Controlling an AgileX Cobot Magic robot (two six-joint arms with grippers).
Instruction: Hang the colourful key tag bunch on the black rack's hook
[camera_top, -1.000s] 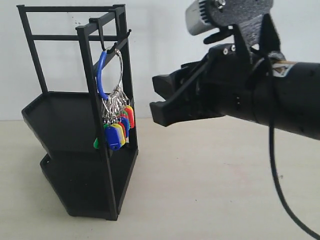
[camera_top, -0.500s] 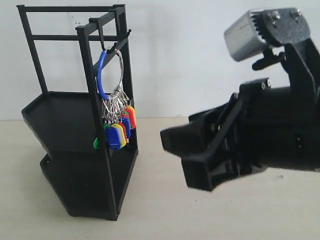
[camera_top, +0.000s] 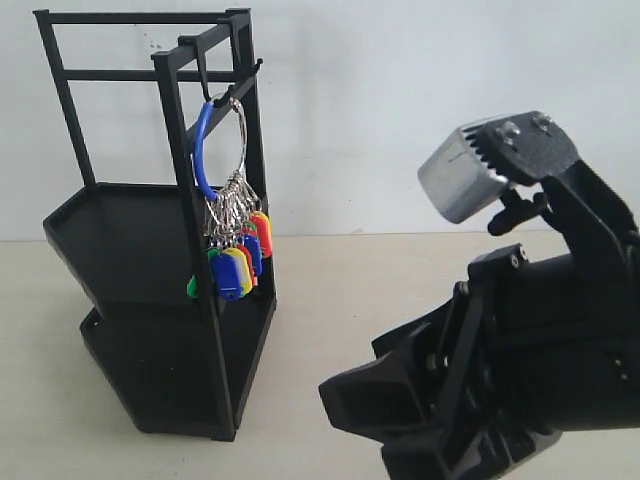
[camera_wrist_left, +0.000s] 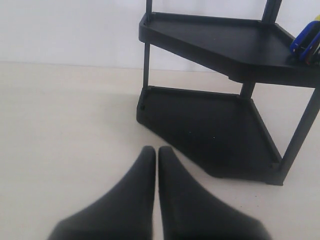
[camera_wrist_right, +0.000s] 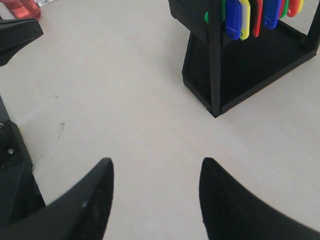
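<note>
The colourful key tag bunch (camera_top: 236, 262) hangs by its blue-and-silver loop from the hook (camera_top: 207, 85) on the top bar of the black rack (camera_top: 120, 235). Its tags dangle beside the front post. My right gripper (camera_top: 368, 428) is open and empty, low at the right and well apart from the rack. In the right wrist view, the right gripper (camera_wrist_right: 156, 165) is spread over bare table, with the tags (camera_wrist_right: 249, 15) and the rack's post (camera_wrist_right: 215, 65) farther off. My left gripper (camera_wrist_left: 153, 151) is shut on nothing, pointing at the rack's lower shelf (camera_wrist_left: 210, 130); a few tags (camera_wrist_left: 306, 41) show at the frame's edge.
A pale table (camera_top: 400, 290) stretches between the rack and the right arm. A white wall stands behind. In the right wrist view a red object (camera_wrist_right: 22, 7) lies at the far corner and a black arm part (camera_wrist_right: 12, 175) stands beside the gripper.
My right gripper has dropped down and pulled back to the right, away from the rack, staying open. The key tag bunch stays hanging on the hook.
</note>
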